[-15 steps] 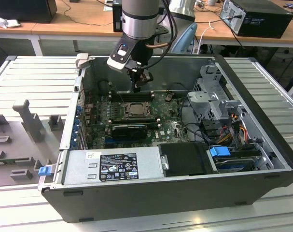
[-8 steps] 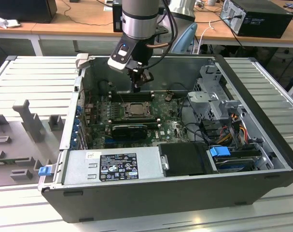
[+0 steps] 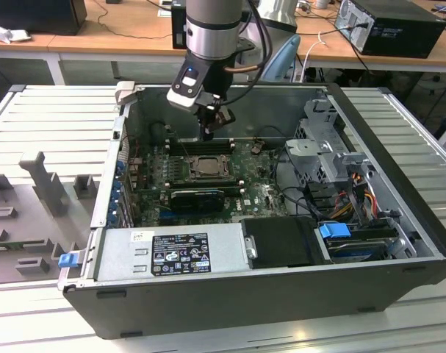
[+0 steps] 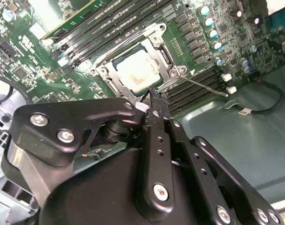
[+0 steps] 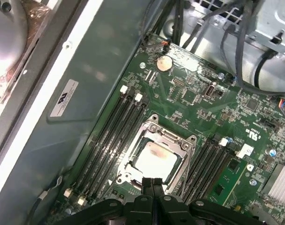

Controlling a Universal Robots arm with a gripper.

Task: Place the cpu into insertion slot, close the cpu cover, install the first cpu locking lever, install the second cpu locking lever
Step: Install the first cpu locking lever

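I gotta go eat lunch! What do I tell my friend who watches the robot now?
Pincer: shut, nothing seen in it, held above the board near the insertion slot.
The cpu sits in the slot, with the cpu cover lying flat around it.
Done: cpu placed, cover looks closed.
Left: one thin locking lever sticks out over the memory slots, seemingly unlatched; the other lever's state cannot be told.

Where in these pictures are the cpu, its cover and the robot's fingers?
cpu (image 5: 154, 159): first wrist view, middle of its pale face.
cpu cover (image 5: 185, 159): first wrist view, silver frame edge.
fingers (image 5: 147, 185): first wrist view, one fingertip.
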